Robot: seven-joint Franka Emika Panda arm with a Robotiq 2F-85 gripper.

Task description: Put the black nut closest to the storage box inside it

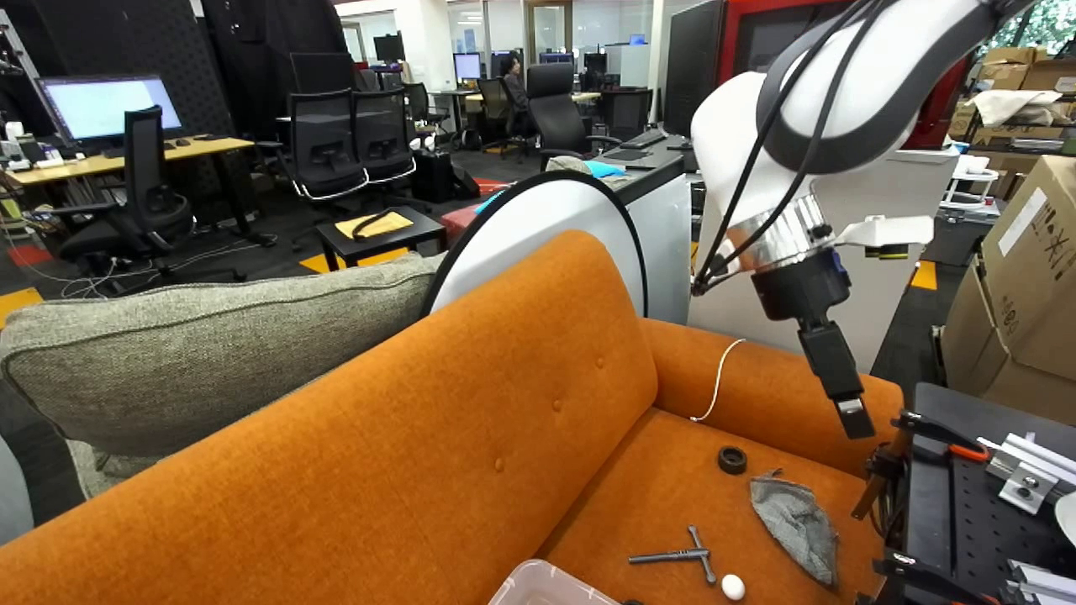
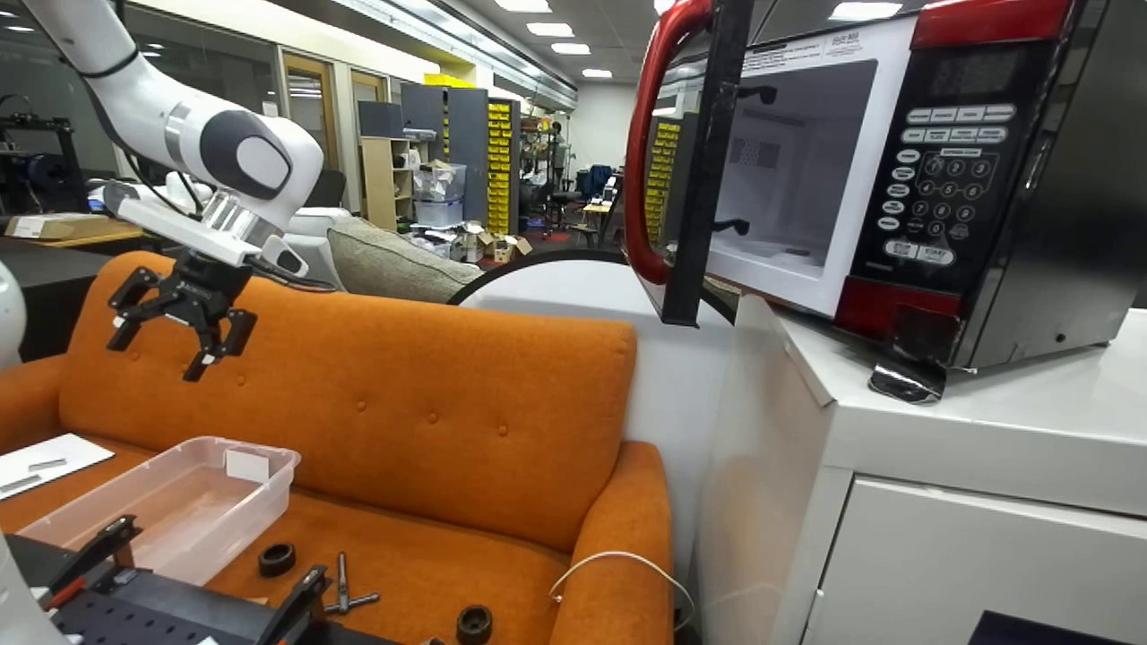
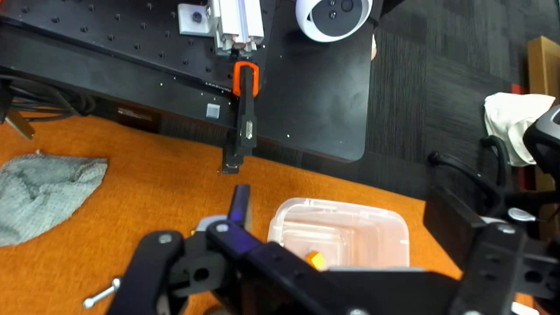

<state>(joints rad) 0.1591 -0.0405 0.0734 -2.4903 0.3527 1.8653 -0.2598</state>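
Note:
The storage box (image 2: 246,524) is a clear whitish tub on the orange couch; its corner (image 1: 546,581) shows at an exterior view's bottom edge, and its rim in the wrist view (image 3: 341,205). The black nut (image 2: 277,560) nearest the box lies on the seat just beside it, mostly cut off in an exterior view (image 1: 632,602). A second black nut (image 2: 474,624) lies farther away, also in an exterior view (image 1: 732,460). My gripper (image 2: 161,352) is open and empty, high above the couch, apart from both nuts. In the wrist view the box shows between the fingers (image 3: 345,210).
A dark cross-shaped tool (image 1: 685,555), a white bead-like piece (image 1: 733,586) and a grey cloth (image 1: 799,521) lie on the seat. A yellow block (image 3: 316,260) is in the box. A black table (image 3: 315,109) with clamps borders the seat; the couch back (image 2: 430,394) rises behind.

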